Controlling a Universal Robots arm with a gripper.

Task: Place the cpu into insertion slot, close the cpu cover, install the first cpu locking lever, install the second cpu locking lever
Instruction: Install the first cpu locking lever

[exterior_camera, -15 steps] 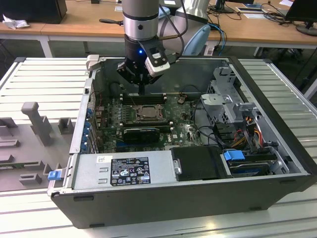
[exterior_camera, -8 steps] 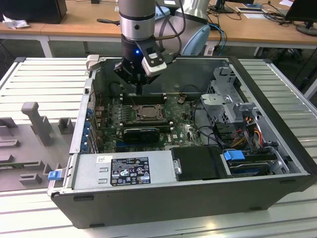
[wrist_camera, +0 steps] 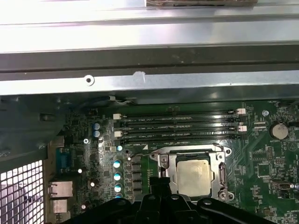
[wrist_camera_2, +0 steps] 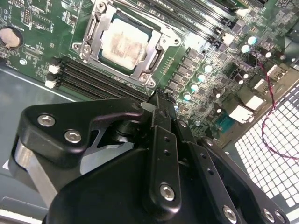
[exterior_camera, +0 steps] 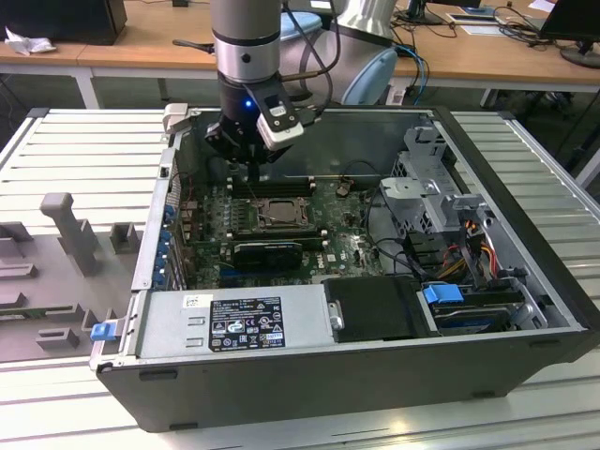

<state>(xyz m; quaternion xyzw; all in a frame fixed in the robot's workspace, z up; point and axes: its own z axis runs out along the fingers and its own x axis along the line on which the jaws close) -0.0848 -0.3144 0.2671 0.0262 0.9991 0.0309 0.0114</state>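
Black gripper (wrist_camera_2: 159,100) apparently closed, cpu (wrist_camera_2: 123,45) seated under cpu cover (wrist_camera_2: 156,58)

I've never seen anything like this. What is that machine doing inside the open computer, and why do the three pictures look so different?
The grey column is a robot arm reaching into an open computer case that lies on its side on a metal table. One picture comes from a camera standing off the arm; the other two come from cameras riding near its wrist, so they look closely at the green circuit board.

The black gripper at the arm's end hangs above the board, close to the long black memory slots and holds nothing.

The cpu, a pale square chip, already sits in the insertion slot, and the silvery cpu cover lies closed around it in both wrist views.
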